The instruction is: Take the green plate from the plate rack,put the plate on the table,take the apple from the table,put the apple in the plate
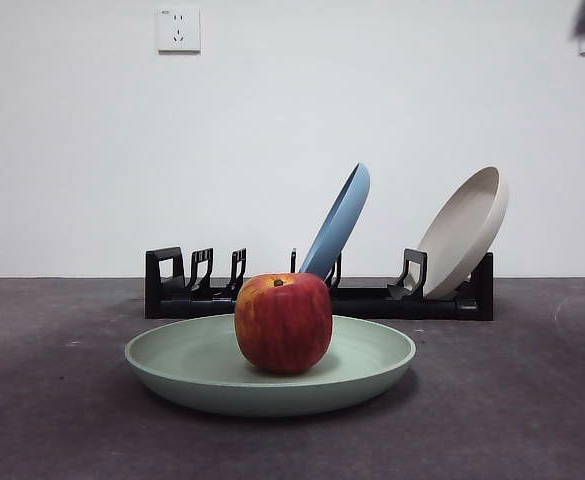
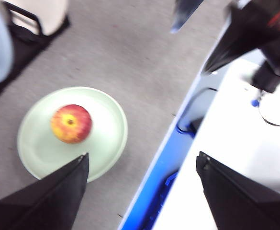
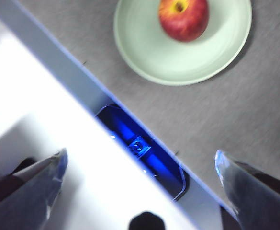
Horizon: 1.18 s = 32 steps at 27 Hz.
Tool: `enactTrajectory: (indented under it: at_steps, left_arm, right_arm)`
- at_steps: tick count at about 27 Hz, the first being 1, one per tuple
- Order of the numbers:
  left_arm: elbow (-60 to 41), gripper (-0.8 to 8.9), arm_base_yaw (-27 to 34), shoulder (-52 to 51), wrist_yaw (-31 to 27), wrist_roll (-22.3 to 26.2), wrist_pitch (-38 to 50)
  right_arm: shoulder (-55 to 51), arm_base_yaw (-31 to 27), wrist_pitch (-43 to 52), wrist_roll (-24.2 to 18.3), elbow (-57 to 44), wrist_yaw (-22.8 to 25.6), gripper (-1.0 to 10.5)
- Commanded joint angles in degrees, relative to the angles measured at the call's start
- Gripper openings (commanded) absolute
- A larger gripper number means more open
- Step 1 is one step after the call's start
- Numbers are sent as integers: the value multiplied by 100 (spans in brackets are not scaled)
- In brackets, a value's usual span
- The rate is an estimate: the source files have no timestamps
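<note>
While both of your arms hung high over the near edge of the tabletop (image 1: 62, 420), the apple (image 1: 283, 322) sat upright in the middle of the green plate (image 1: 182, 365), which lay flat on the dark grey surface just in front of the plate rack (image 1: 372, 298). Your left claw (image 2: 142, 165) was released, its two black jaws spread wide with nothing between them; the plate and apple lay well below it, off beyond one jaw's tip, and the tabletop's edge ran under the gap between the jaws. Your right claw (image 3: 140, 160) was likewise released and empty, jaws far apart, held over that same edge, with the plate and apple lying below and ahead of it, well clear of both jaws. In your left wrist view the other arm showed as a dark, blurred shape across from the claw. In the front view only a black tip showed at the upper right corner, and you could not tell from it which arm it belonged to. Beyond the green plate, as seen from the front, the rack held a blue plate (image 1: 338, 222) leaning in a middle slot and a beige plate (image 1: 464, 232) leaning at its far right end. A white wall socket (image 1: 178, 29) sat high on the wall behind.
</note>
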Motion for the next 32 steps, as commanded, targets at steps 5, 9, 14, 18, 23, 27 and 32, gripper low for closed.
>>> enactTrajectory:
  at_steps: [5, 9, 14, 18, 23, 27, 32]
  left_arm:
    - [9, 335, 15, -2, 42, -87, -293]
    - [9, -8, 15, -2, 35, -184, -393]
    - [9, -8, 15, -2, 33, -190, -538]
    - [9, -3, 15, -2, -13, -188, -592]
    - [9, -3, 15, -2, -20, -188, -586]
    - [9, -3, 15, -2, -20, -188, -564]
    - [9, -3, 15, -2, -22, -188, -544]
  right_arm:
    - [-570, 13, -358, 116, -26, -55, 459]
    - [-715, 13, -378, 109, -26, -57, 80]
    - [-732, 13, -382, 109, -26, -57, -12]
    - [-732, 13, -374, 136, -26, -57, -11]
    - [-732, 7, -376, 131, -26, -37, -11]
    - [-732, 7, -376, 131, -26, -37, -11]
    - [-732, 7, -376, 131, -26, -37, -11]
